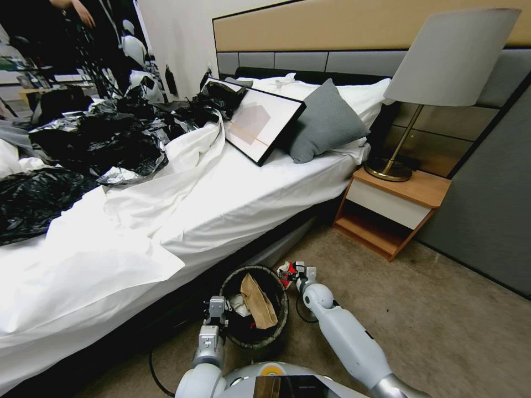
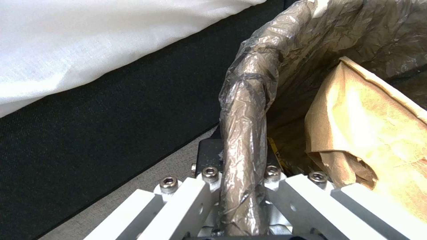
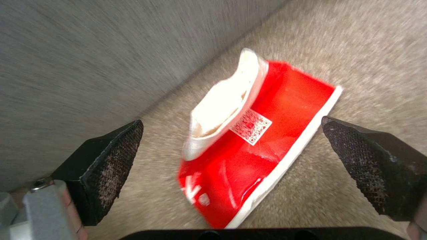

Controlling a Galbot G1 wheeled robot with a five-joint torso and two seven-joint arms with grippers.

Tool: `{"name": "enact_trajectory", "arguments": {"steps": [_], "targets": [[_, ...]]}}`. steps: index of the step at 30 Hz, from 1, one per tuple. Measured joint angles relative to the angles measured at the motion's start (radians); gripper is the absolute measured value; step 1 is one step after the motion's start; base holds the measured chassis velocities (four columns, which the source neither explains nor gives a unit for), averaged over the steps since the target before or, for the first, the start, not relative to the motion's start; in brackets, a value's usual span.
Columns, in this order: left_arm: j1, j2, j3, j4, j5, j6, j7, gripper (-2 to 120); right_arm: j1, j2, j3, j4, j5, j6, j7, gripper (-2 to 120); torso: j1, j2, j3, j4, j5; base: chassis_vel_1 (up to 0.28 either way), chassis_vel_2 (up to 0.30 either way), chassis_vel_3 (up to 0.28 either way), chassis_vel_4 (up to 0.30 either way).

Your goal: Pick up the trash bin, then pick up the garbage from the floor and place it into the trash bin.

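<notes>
The trash bin (image 1: pixel 279 326), round and lined with a dark bag, stands on the carpet against the bed's side. A tan paper bag (image 1: pixel 259 301) and a white scrap (image 1: pixel 238 304) lie inside it. My left gripper (image 1: pixel 217 310) is shut on the bin's left rim; in the left wrist view the bag-wrapped rim (image 2: pixel 244 140) runs between the fingers, with the tan paper bag (image 2: pixel 378 133) beside it. My right gripper (image 1: pixel 298 272) hangs open just past the bin. Below it is a piece of garbage, a red-and-white packet (image 3: pixel 253 143) lying on the carpet between the two black pads (image 3: pixel 111 160).
The bed (image 1: pixel 232 210) with white sheets, black plastic bags (image 1: pixel 94 143), a framed picture (image 1: pixel 263 124) and a grey pillow (image 1: pixel 323 124) fills the left. A wooden nightstand (image 1: pixel 395 213) with a lamp (image 1: pixel 448 61) stands ahead on the right. Open carpet (image 1: pixel 442 320) lies to the right.
</notes>
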Motion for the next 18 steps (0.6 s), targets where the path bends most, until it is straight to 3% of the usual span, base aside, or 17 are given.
{"name": "enact_trajectory", "arguments": {"steps": [18], "targets": [[0.007, -0.004, -0.005, 0.012, 0.004, 0.0, -0.001, 1, 0.117, 0.056, -0.034, -0.217, -0.061, 0.076, -0.065, 99, 0.0, 0.0, 0.0, 0.0, 0.0, 0.0, 0.0, 0.0, 0.0]]}}
